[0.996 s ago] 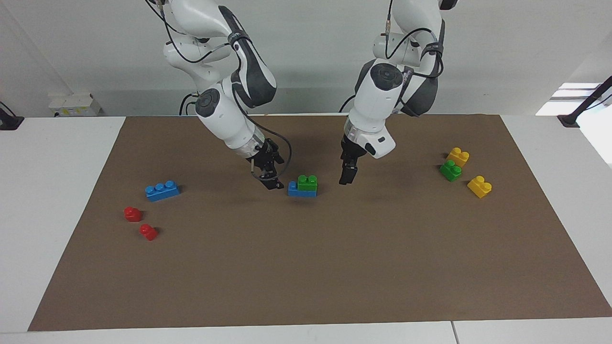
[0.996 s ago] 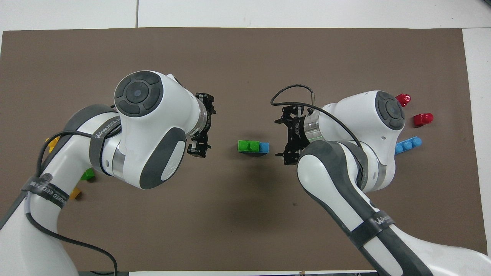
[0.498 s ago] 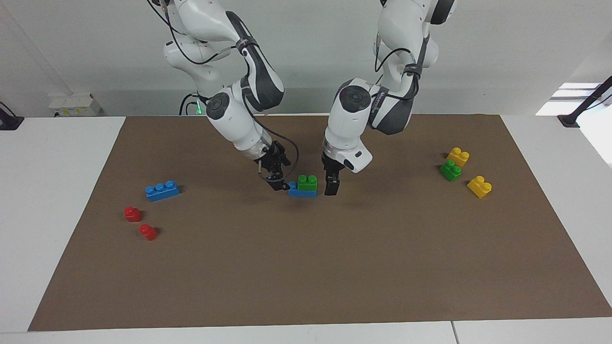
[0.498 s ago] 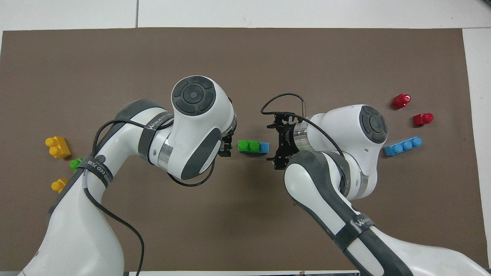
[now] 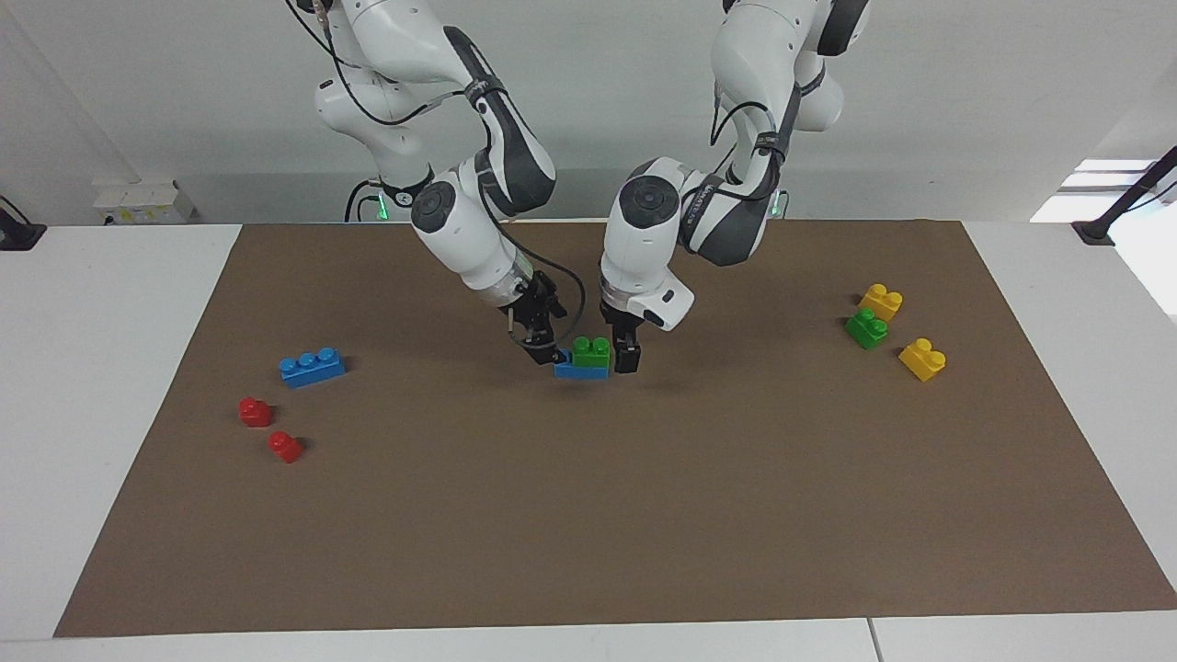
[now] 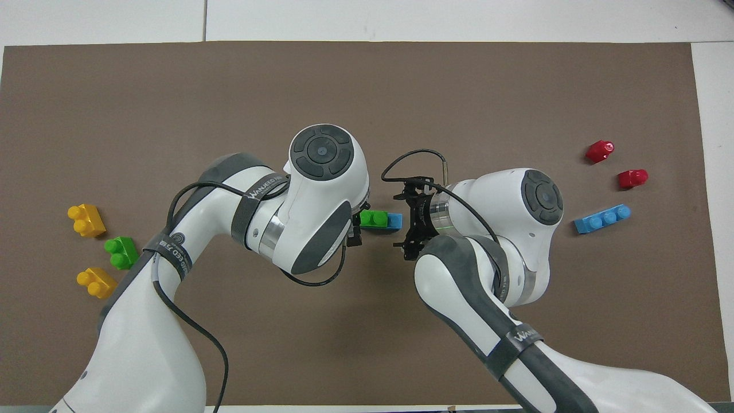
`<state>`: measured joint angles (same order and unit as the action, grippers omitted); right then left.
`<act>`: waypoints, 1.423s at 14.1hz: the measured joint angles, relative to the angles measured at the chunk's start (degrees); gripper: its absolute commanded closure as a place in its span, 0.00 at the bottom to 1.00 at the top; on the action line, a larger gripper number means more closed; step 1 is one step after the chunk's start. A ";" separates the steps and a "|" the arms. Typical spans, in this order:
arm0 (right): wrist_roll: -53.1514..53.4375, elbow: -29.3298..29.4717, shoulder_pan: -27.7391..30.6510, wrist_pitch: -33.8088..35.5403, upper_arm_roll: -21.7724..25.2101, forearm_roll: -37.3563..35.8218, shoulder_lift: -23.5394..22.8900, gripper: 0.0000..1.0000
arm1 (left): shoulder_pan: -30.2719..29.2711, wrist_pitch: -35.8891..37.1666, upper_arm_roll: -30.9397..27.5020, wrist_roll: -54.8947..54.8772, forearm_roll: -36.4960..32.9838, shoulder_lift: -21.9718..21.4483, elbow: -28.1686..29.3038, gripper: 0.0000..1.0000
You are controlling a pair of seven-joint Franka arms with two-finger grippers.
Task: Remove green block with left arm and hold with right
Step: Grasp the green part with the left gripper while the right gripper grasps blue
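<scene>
This is a robotics lab. Two white jointed arms (image 5: 478, 230) rise at the top centre of the facing view, with loose cables running along them, over a white table (image 5: 101, 386) that fills the lower frame. A brown mat (image 5: 588, 515) covers its middle, and small toy bricks (image 5: 313, 367) lie scattered toward both side edges. The plain white wall (image 5: 184, 101) spans the upper frame, and black clamps (image 5: 18, 234) sit at the far left and right edges.
</scene>
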<state>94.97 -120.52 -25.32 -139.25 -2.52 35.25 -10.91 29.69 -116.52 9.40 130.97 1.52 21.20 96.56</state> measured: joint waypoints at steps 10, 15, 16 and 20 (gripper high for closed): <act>0.00 -0.95 -1.78 -7.63 -0.01 0.85 -5.19 0.01 | 1.90 -4.69 0.02 2.99 -0.79 0.60 3.65 0.00; 0.00 -0.95 -2.17 -8.35 -0.01 0.88 -5.69 0.07 | 2.09 -5.94 -0.03 4.08 -0.79 0.59 4.51 0.00; 0.00 -0.95 -2.17 -8.36 0.00 0.92 -5.69 0.09 | 2.18 -6.36 -0.03 4.29 -0.80 0.59 4.66 0.00; 0.00 -0.95 -2.17 -9.42 0.00 3.01 -5.69 0.10 | 2.31 -7.10 -0.02 4.76 -0.80 0.59 4.91 0.00</act>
<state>94.97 -121.47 -27.48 -148.68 -2.52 38.26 -16.60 32.00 -123.62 9.38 135.72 0.72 21.79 101.47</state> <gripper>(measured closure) 0.088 0.000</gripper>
